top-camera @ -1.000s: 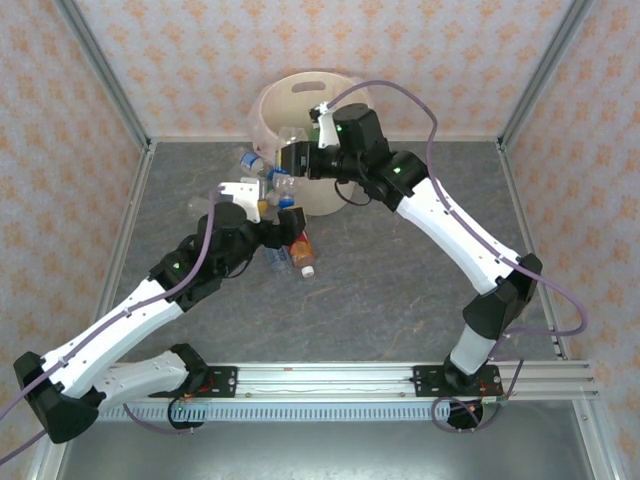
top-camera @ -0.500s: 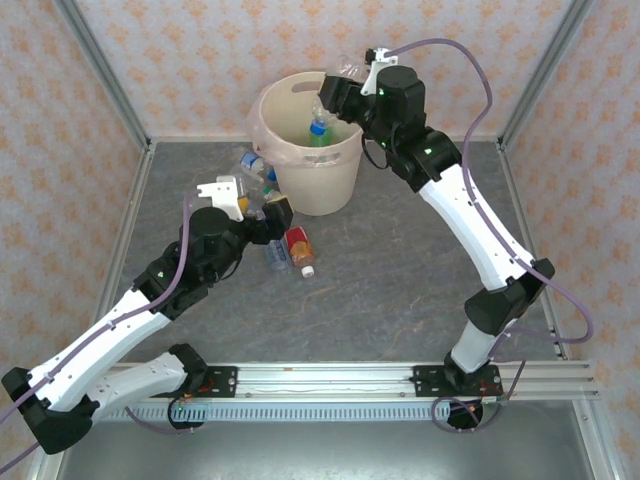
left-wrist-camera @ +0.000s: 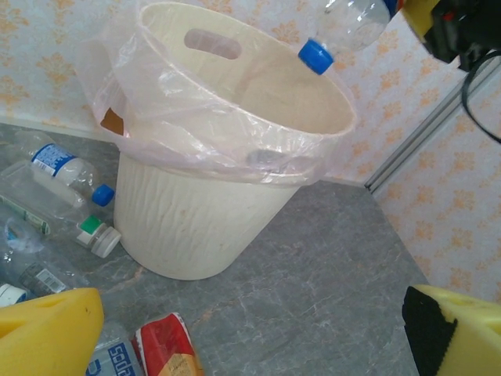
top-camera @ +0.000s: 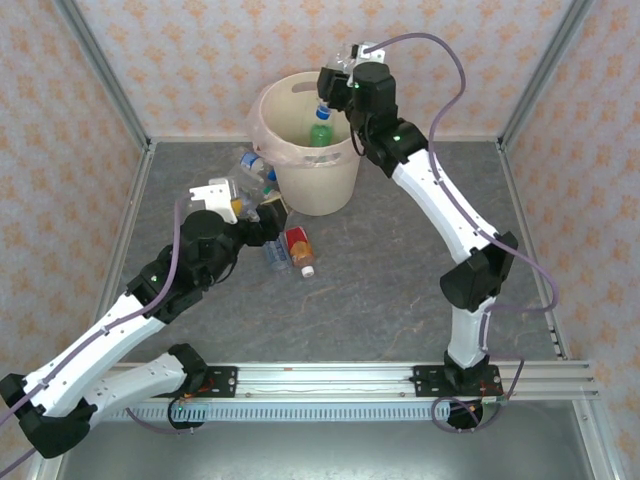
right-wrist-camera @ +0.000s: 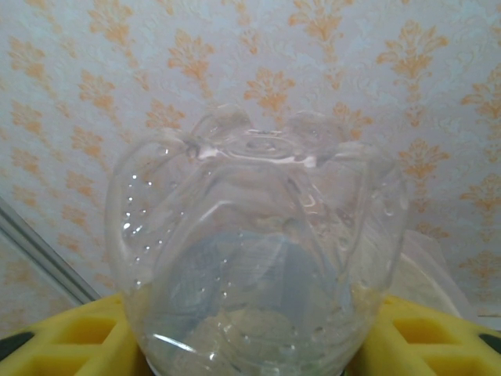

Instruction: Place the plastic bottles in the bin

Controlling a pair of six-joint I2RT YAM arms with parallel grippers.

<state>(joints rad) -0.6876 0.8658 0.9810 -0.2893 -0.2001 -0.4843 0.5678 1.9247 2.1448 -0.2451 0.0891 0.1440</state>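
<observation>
my left claw hangs high over the grey table. its two yellow fingers stand wide apart and there is nothing between them. under it lies a red-label bottle, and just beside it, on the left, a blue-label bottle. a little further, at the left side of the bin, more bottles lie on the table: a bottle with white and green cap and a clear bottle with blue cap. after them stands the bin, upright and cream in colour, with a thin clear liner folded over its rim. from the top view i see a green bottle inside it. furthest away, my right claw is above the opening of the bin, clenched on a held bottle of clear plastic. the yellow pads press it on both sides. its bottom looks to my wrist camera and its blue cap points down to the bin. this bottle is in the air and does not touch the bin.
</observation>
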